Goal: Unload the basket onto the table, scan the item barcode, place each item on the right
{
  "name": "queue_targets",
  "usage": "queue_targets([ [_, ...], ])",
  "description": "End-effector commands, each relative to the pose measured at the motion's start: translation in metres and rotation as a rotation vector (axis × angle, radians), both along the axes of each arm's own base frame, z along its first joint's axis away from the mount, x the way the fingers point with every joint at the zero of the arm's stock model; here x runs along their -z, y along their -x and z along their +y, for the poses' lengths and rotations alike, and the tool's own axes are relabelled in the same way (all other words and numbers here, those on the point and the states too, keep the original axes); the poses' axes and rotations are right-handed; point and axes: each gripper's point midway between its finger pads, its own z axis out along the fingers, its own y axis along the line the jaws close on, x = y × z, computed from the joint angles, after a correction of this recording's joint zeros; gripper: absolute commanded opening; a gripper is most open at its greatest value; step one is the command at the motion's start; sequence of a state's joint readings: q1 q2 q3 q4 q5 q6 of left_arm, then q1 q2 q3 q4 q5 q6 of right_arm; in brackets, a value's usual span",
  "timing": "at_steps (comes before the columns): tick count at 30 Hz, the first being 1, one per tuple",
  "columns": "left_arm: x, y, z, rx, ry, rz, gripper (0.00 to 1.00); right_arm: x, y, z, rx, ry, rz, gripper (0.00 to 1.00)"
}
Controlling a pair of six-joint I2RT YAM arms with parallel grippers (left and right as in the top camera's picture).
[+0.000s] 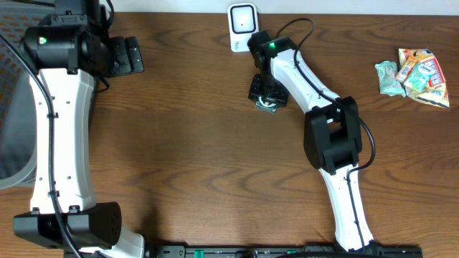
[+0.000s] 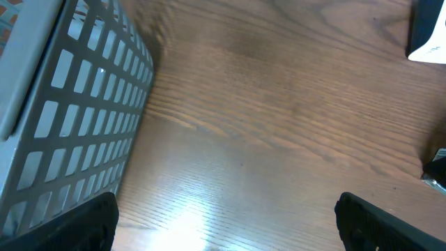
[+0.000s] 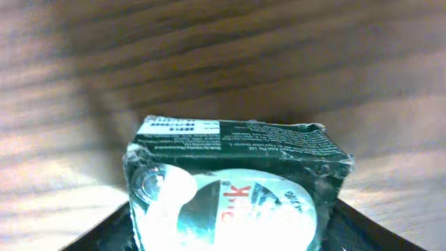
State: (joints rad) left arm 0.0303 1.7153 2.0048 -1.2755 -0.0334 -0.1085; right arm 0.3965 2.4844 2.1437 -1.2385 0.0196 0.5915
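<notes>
flanking a small dark green carton (image 3: 230,150), the right gripper (image 3: 237,233) has one finger at each side of it. the fingers press the sides, so it is gripped. the carton is held up off the table (image 1: 201,143) near the middle of the far edge, just in front of the white scanner (image 1: 242,25). my guess is that it is held there so a short turn would bring its printed side to the scanner window. a white label (image 3: 178,127) with small print runs along the carton's upper edge. it may carry the barcode, but it is too blurred to be sure.

the left gripper (image 2: 226,233) hangs with its fingers wide apart and nothing between them. it is over the far left corner of the table, well apart from the carton, probably parked out of the way.

just beside it stands a grey mesh basket (image 2: 77,104). only its outer wall shows, so what is in it cannot be told.

a few bright snack packets (image 1: 416,72) lie loose by the right edge near the far corner, in no container, likely waiting their turn.
</notes>
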Motion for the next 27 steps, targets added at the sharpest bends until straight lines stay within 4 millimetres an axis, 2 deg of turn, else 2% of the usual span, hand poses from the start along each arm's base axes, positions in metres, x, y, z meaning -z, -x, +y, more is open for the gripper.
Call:
queue_targets([
  [1,0.003,0.000,0.004,-0.019,-0.010,0.008,0.98,-0.033,-0.003,-0.006,-0.380,0.017,-0.046,0.64],
  [4,0.003,0.000,0.004,-0.019,-0.010,0.008,0.98,-0.052,-0.001,-0.010,-0.601,0.038,-0.059,0.57],
  [6,0.003,0.000,0.004,-0.019,-0.010,0.008,0.98,-0.062,-0.001,-0.018,-0.726,0.087,-0.056,0.61],
  [7,0.003,0.000,0.004,-0.019,-0.010,0.008,0.98,-0.063,0.000,-0.025,-0.778,0.123,-0.042,0.69],
  [8,0.003,0.000,0.004,-0.019,-0.010,0.008,0.98,-0.064,0.000,-0.029,-0.800,0.146,-0.034,0.74],
  [10,0.003,0.000,0.004,-0.020,-0.010,0.008,0.98,-0.066,-0.001,-0.039,-0.823,0.207,-0.016,0.75],
  [13,0.003,0.000,0.004,-0.019,-0.010,0.008,0.98,-0.067,-0.004,-0.041,-0.820,0.216,-0.024,0.77],
  [15,0.003,0.000,0.004,-0.020,-0.010,0.008,0.98,-0.066,-0.008,-0.037,-0.801,0.204,-0.049,0.86],
  [16,0.003,0.000,0.004,-0.019,-0.010,0.008,0.98,-0.066,-0.013,-0.029,-0.740,0.171,-0.088,0.99],
  [21,0.003,0.000,0.004,-0.019,-0.010,0.008,0.98,-0.065,-0.015,-0.010,-0.511,0.052,-0.135,0.99],
  [27,0.003,0.000,0.004,-0.019,-0.010,0.008,0.98,-0.064,-0.013,-0.007,-0.281,0.011,-0.134,0.99],
])
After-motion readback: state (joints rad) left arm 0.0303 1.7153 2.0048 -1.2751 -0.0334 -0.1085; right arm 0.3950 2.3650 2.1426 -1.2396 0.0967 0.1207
